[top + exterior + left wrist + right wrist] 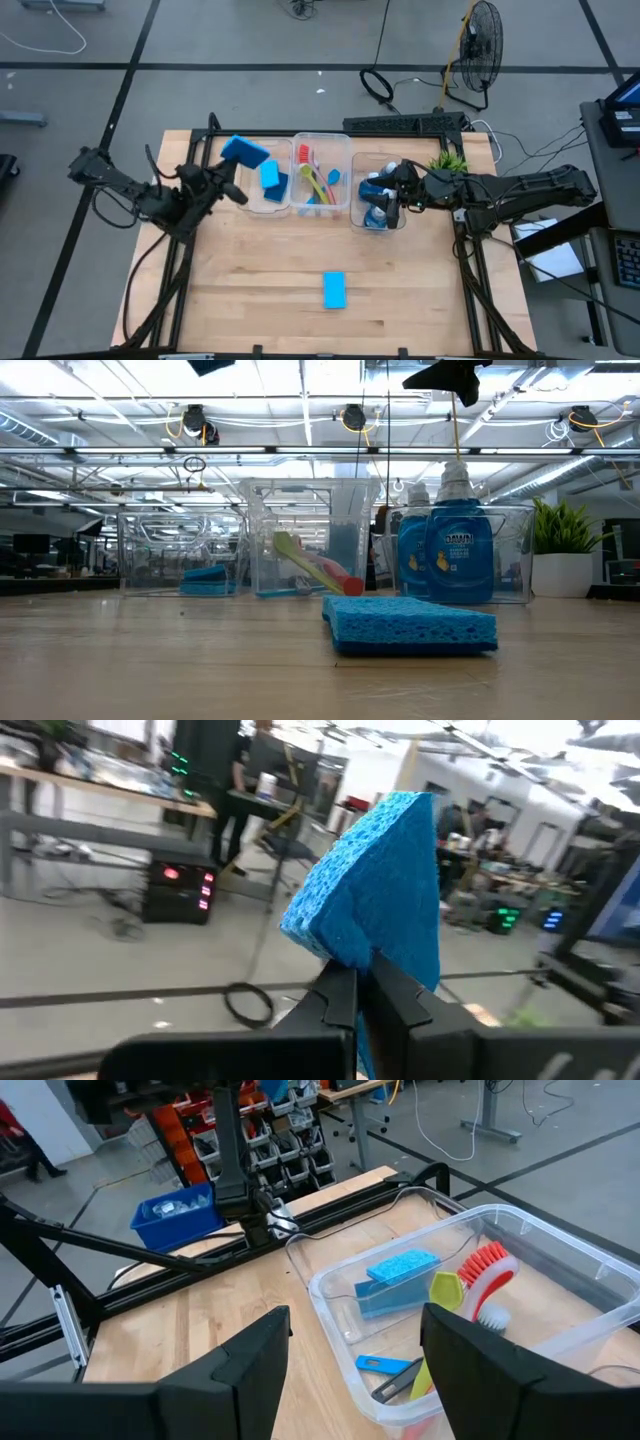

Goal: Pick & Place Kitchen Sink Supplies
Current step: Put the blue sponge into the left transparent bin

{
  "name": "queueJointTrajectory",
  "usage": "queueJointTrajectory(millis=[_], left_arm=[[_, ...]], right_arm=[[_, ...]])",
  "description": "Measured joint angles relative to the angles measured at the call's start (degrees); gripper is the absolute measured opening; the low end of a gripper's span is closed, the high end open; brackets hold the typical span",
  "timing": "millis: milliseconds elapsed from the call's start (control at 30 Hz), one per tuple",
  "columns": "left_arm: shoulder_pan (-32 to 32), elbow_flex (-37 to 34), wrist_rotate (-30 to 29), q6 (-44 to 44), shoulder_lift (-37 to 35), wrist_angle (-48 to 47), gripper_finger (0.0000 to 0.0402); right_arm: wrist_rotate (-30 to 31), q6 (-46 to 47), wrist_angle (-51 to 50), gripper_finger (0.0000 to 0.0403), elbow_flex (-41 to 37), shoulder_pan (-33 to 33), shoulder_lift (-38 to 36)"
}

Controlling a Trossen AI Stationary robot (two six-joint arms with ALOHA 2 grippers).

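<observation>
My left gripper is shut on a blue sponge, held in the air over the far left corner of the left clear bin. Two more blue sponges lie in that bin. A further blue sponge lies flat on the table near its front edge. Brushes lie in the middle bin, and blue bottles stand in the right bin. My right gripper hovers open above the bottles, its fingers spread with nothing between them. My left gripper pinches the sponge between its two fingers at one edge. The fingers come at it about level, from the table's left. The sponge sticks out beyond the fingertips, tilted, one broad face toward the wrist camera, lifted clear of bin and table.
Three clear bins stand in a row at the table's far side. A small green potted plant stands at the far right, beside my right arm. Bare wood surrounds the loose sponge in the table's near half.
</observation>
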Motion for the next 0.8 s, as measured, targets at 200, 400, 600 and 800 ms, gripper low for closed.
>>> queueJointTrajectory(millis=[200, 400, 600, 800], left_arm=[[5.0, 0.0, 1.3, -2.2, 0.0, -7.0, 0.0003], [11.5, 0.0, 17.4, -29.4, 0.0, -30.8, 0.0003], [23.2, 0.0, 36.0, -52.3, 0.0, -53.6, 0.0003], [40.2, 0.3, 60.5, -51.9, 0.2, -58.5, 0.0003]], right_arm=[[0.0, 0.0, 0.0, 0.0212, 0.0, 0.0, 0.0], [0.0, 0.0, 0.0, 0.0212, 0.0, 0.0, 0.0], [0.0, 0.0, 0.0, 0.0212, 0.0, 0.0, 0.0], [0.0, 0.0, 0.0, 0.0212, 0.0, 0.0, 0.0]])
